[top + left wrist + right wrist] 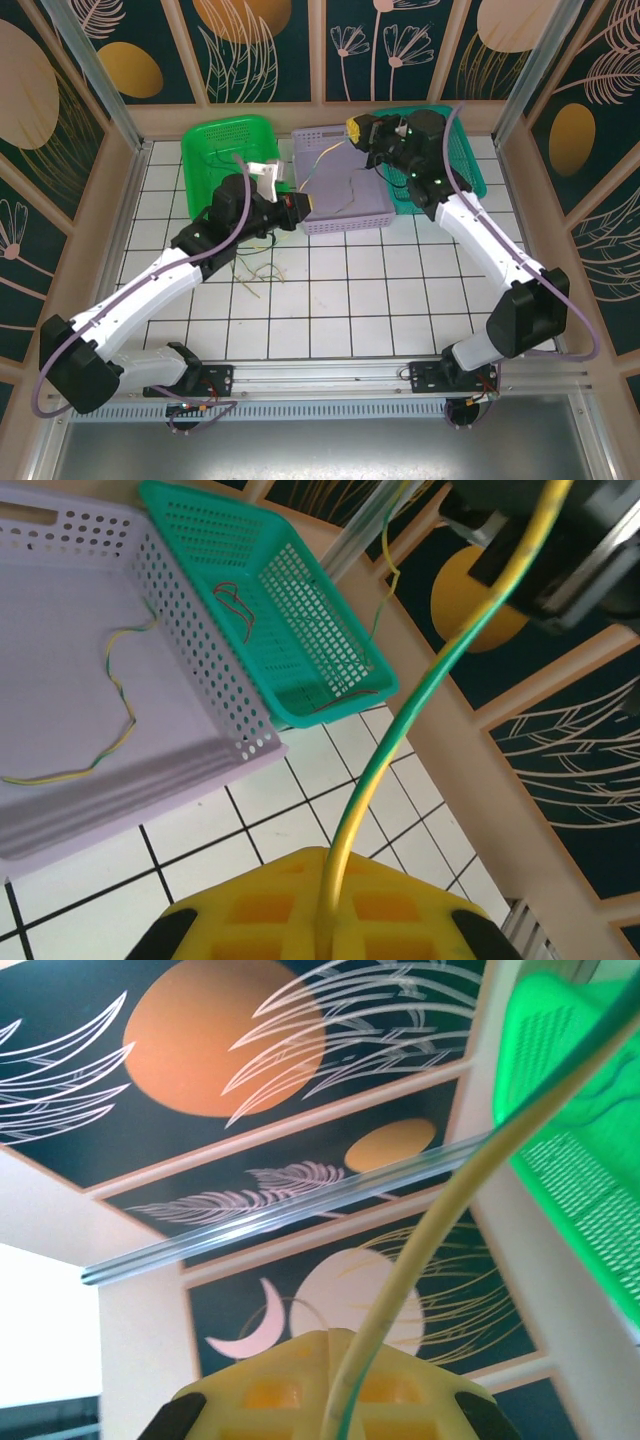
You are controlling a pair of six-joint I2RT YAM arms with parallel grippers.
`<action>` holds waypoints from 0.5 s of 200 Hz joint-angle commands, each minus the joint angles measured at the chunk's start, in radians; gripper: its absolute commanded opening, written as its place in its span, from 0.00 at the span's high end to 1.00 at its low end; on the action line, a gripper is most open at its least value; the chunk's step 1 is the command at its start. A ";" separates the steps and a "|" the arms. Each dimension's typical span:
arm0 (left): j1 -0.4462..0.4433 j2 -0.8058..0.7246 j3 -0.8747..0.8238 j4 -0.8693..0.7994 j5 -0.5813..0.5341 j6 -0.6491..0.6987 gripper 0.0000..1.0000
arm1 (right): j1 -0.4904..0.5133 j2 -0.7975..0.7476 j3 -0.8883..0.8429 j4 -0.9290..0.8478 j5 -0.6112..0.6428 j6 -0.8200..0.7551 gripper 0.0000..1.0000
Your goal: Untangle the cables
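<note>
Cables (255, 265), thin and loose, are scattered on the table (400, 300) just beside the left arm. One green-and-yellow cable (395, 730) is gripped at both ends: the left end effector (325, 915) is closed on its lower end and the right end effector (535, 545) is closed on its upper end. Its long axis is drawn in a shallow curve between them, and from above it is seen running diagonally from near left to far right over the lilac basket (345, 226). A second yellow-green cable (110, 710) is laid winding along that basket's floor. Red cables (235, 600) are held in the teal basket (330, 695).
</note>
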 commanded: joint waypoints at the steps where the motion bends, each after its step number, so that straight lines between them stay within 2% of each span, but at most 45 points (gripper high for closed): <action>1: 0.004 0.039 -0.042 0.261 -0.061 -0.029 1.00 | 0.032 0.025 0.041 0.131 0.000 0.189 1.00; 28: 0.004 0.155 -0.005 0.384 -0.060 0.003 1.00 | 0.075 0.036 0.090 0.037 -0.030 0.224 1.00; 44: 0.005 0.239 0.022 0.459 -0.024 -0.014 0.94 | 0.093 0.021 0.077 0.027 -0.012 0.228 1.00; 50: 0.005 0.266 0.029 0.489 -0.016 -0.027 0.90 | 0.093 0.011 0.072 0.023 -0.002 0.222 1.00; 66: 0.005 0.314 0.046 0.537 0.005 -0.058 0.66 | 0.065 0.000 0.069 -0.003 0.014 0.168 1.00; 76: 0.004 0.314 0.047 0.553 0.003 -0.075 0.56 | 0.038 -0.001 0.068 -0.001 0.014 0.140 1.00; 90: 0.004 0.273 0.032 0.548 -0.030 -0.082 0.47 | -0.003 0.014 0.085 0.005 0.001 0.091 1.00; 100: 0.004 0.227 0.023 0.505 -0.072 -0.082 0.45 | -0.035 0.041 0.119 -0.006 -0.018 0.024 1.00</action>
